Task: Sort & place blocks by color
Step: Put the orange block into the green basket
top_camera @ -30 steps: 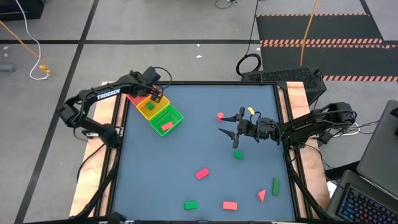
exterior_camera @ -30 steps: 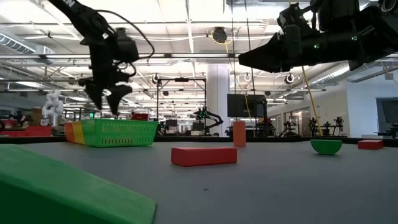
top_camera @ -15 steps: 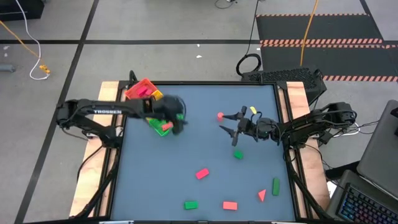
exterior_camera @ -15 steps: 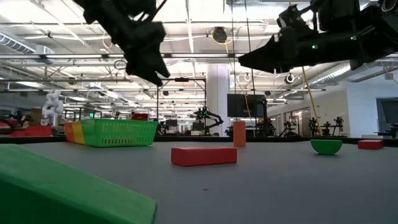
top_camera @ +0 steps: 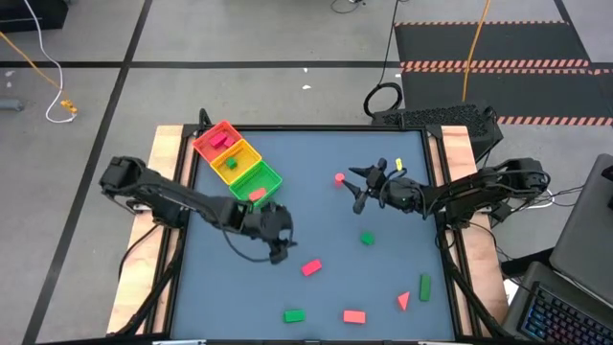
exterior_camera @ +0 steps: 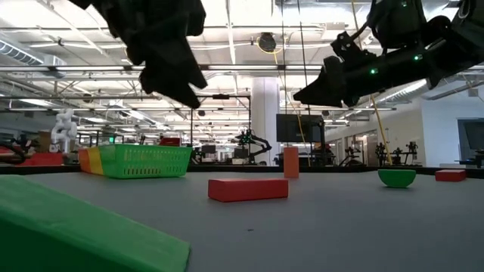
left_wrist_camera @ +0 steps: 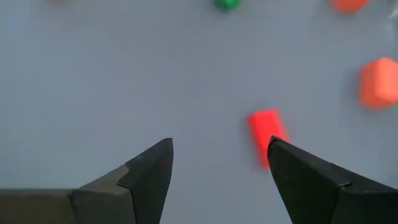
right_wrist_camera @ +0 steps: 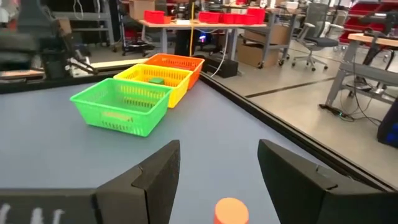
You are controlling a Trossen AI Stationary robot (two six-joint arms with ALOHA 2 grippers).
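**Left tool over a red brick, right tool by the pink cylinder**

The left tool (top_camera: pixel 276 235) hangs above the middle of the tabletop (top_camera: pixel 306 163), fingers parted and empty; in its wrist view a red brick (left_wrist_camera: pixel 267 136) lies just past the gap, close to one fingertip (left_wrist_camera: pixel 283 149). From above that brick (top_camera: pixel 310 267) sits a little toward the front edge from the tool. The right tool (top_camera: pixel 361 189) hovers right of centre, fingers apart, holding nothing, with a small pink cylinder (top_camera: pixel 339 177) just beside it and a green piece (top_camera: pixel 367 239) nearby.

The far right corner of the tabletop lies bare. Near the front edge: a green brick (top_camera: pixel 293 314), a red brick (top_camera: pixel 353 315), a red wedge (top_camera: pixel 403 301) and a green brick (top_camera: pixel 424 286) close to the right rim.

Loose on the surface: four red or pink, three green. The three-compartment tray (top_camera: pixel 273 178) in the far left corner holds a red block (top_camera: pixel 256 195) in its green bin, a green one in yellow, a pink one in orange
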